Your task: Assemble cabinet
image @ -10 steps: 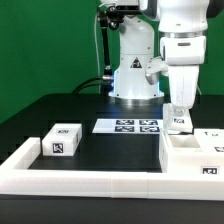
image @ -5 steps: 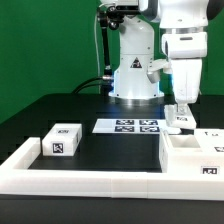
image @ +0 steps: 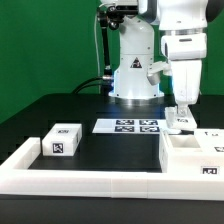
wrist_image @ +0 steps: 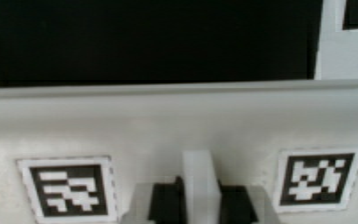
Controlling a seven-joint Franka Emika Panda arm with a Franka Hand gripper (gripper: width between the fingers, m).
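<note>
My gripper (image: 180, 112) hangs at the exterior view's right, just behind the open white cabinet box (image: 192, 152). It is shut on a small white tagged cabinet part (image: 180, 123). In the wrist view this white part (wrist_image: 176, 120) fills the lower part of the frame with a tag on each side. A thin upright rib of it stands between my dark fingers (wrist_image: 163, 203), and my gripper (wrist_image: 197, 200) is closed on that rib. A smaller white tagged box (image: 62, 141) lies at the exterior view's left.
The marker board (image: 128, 126) lies flat in the middle of the black table, in front of the robot base (image: 135, 75). A long low white rail (image: 90, 180) runs along the front and up the left side.
My gripper and the white part in it have shifted slightly toward the exterior view's right. Nothing else has moved.
</note>
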